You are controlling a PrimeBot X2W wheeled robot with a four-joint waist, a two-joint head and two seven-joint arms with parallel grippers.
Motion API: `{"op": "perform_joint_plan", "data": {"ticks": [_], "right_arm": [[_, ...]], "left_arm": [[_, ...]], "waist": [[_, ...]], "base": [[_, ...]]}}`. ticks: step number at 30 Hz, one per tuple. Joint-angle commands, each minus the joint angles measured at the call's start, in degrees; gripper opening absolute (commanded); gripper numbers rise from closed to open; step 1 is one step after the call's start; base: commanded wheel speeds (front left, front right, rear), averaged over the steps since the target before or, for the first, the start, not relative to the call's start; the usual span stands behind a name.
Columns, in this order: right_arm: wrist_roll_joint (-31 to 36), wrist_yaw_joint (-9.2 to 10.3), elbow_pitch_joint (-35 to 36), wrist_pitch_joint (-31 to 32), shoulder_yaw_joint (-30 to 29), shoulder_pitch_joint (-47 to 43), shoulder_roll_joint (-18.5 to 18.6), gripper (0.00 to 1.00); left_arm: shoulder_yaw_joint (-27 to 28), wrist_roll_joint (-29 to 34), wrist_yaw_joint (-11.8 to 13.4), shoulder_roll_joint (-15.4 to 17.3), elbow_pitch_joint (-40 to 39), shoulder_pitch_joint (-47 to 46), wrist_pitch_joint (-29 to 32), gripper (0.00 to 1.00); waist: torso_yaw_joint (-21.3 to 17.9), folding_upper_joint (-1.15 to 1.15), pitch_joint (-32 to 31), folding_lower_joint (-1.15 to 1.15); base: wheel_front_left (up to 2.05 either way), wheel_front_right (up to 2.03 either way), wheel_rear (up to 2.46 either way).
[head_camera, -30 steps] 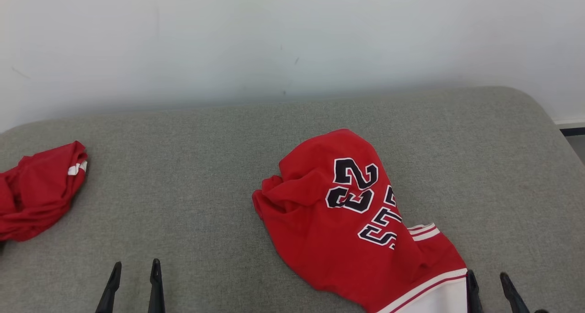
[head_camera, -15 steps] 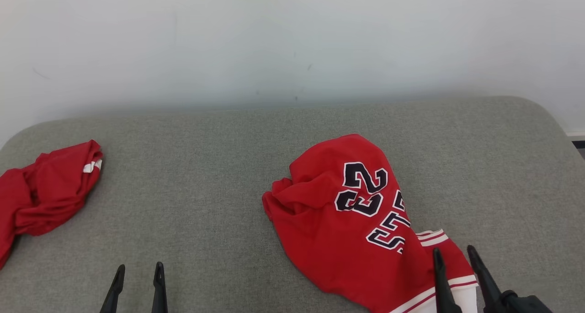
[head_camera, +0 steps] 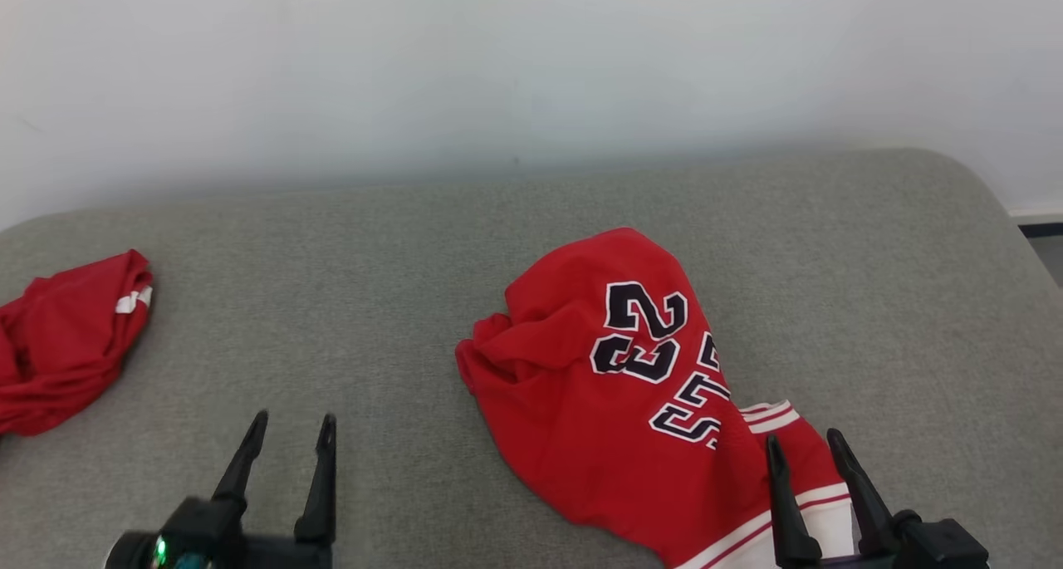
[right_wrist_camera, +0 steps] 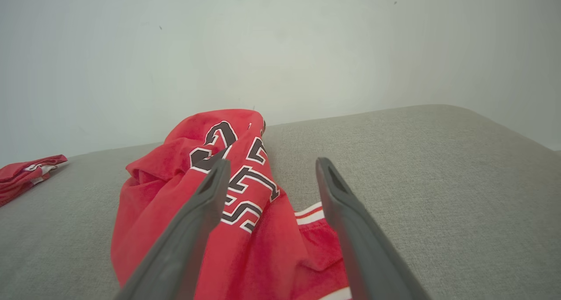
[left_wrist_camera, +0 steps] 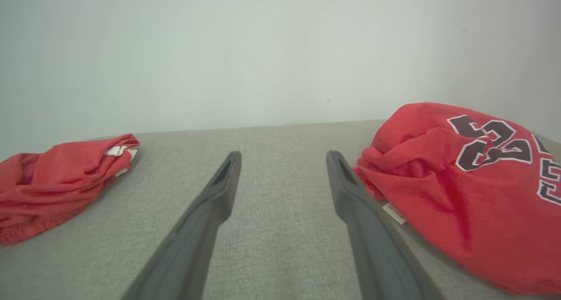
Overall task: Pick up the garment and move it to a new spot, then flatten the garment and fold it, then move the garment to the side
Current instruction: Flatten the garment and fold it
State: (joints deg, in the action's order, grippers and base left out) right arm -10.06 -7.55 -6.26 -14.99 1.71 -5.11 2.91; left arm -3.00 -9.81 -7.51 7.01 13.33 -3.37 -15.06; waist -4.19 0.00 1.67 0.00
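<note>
Right hand [head_camera: 803, 438] and left hand [head_camera: 295, 418], both released and empty, should pinch the crumpled red jersey [head_camera: 598, 403] at raised folds, not flat against the grey cushion [head_camera: 374, 245].

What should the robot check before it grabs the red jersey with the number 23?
1. The right gripper is open: ok.
2. The left gripper is open and holding nothing: ok.
3. The right gripper is lined up with the striped hem of the red jersey: ok.
4. Contact with the cloth: cannot tell.
5. The red jersey lies flat: not ok, it is crumpled on the grey cushion.
6. The other red garment is well apart, at the left: ok.
</note>
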Motion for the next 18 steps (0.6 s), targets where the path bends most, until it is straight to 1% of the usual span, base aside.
{"op": "perform_joint_plan", "data": {"ticks": [1, 6, 9, 14, 18], "right_arm": [[-0.12, 0.13, 0.19, -0.22, 0.21, 0.49, -0.05, 1.0], [-0.64, 0.13, 0.47, -0.22, 0.51, 1.89, -0.05, 1.0], [-1.06, 0.13, 0.42, -0.21, 0.84, 2.75, -0.05, 1.0], [-2.03, 0.13, 0.47, -0.22, 1.01, 3.88, -0.07, 1.0], [-2.73, 0.13, 0.15, -0.21, 0.95, 4.0, -0.06, 1.0]], "left_arm": [[-0.69, -0.44, 0.07, 0.42, 0.56, -1.65, -0.2, 1.0], [-6.9, -2.67, 0.07, 3.68, 5.26, -9.5, -0.2, 1.0], [-11.31, -4.34, 0.07, 5.77, 9.53, -14.28, -0.2, 1.0], [-19.24, -8.36, 0.07, 9.25, 17.67, -22.26, -0.2, 1.0], [-25.19, -12.79, 0.08, 11.35, 23.46, -27.54, -0.04, 1.0]], "waist": [[-1.14, 0.0, 1.07, 0.0], [-3.51, 0.0, 3.09, 0.0], [-5.33, 0.0, 4.48, 0.0], [-8.82, 0.0, 6.86, 0.0], [-10.99, 0.0, 8.01, 0.0]], "base": [[0.0, 0.0, 0.0], [0.0, 0.0, 0.0], [0.0, 0.0, 0.0], [0.0, 0.0, 0.0], [0.0, 0.0, 0.0]]}}
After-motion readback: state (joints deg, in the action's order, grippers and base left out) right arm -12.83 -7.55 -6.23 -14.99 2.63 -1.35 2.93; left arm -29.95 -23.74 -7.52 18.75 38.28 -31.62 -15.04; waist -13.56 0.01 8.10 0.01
